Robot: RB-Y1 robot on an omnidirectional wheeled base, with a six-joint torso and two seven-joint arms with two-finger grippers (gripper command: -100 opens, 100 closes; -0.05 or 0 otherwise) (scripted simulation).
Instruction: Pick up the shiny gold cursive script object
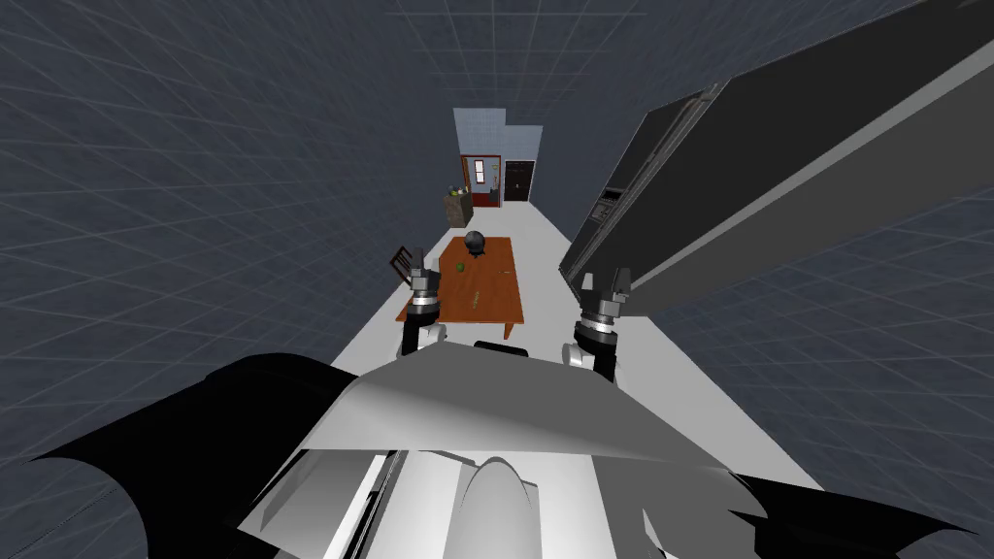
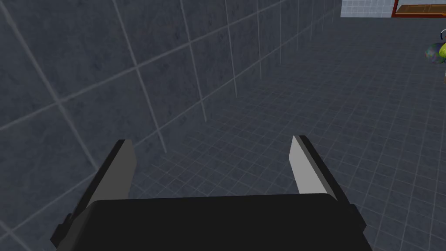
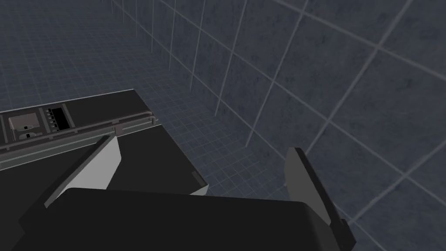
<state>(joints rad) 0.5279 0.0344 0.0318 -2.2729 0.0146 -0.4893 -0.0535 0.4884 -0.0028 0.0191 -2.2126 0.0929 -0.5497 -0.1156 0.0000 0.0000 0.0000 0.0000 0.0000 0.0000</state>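
Observation:
A brown wooden table (image 1: 488, 312) stands ahead in the corridor, and a tiny yellowish speck (image 1: 477, 295) lies on it; I cannot tell whether this is the gold script object. My left gripper (image 1: 423, 264) is raised over the table's near left corner. In its wrist view the left gripper (image 2: 215, 167) is open with nothing between its fingers, facing a dark tiled wall. My right gripper (image 1: 604, 280) hangs right of the table, against the dark fridge (image 1: 777, 165). The right gripper (image 3: 202, 172) is open and holds nothing.
A dark round object (image 1: 475, 240) and a small green thing (image 1: 460, 266) sit on the table's far half. A dark chair (image 1: 400, 262) stands at its left. At the corridor's end are a cabinet (image 1: 458, 207) with coloured items (image 2: 437, 52) and two doors (image 1: 517, 180). The fridge's top (image 3: 87, 126) lies beside my right fingers.

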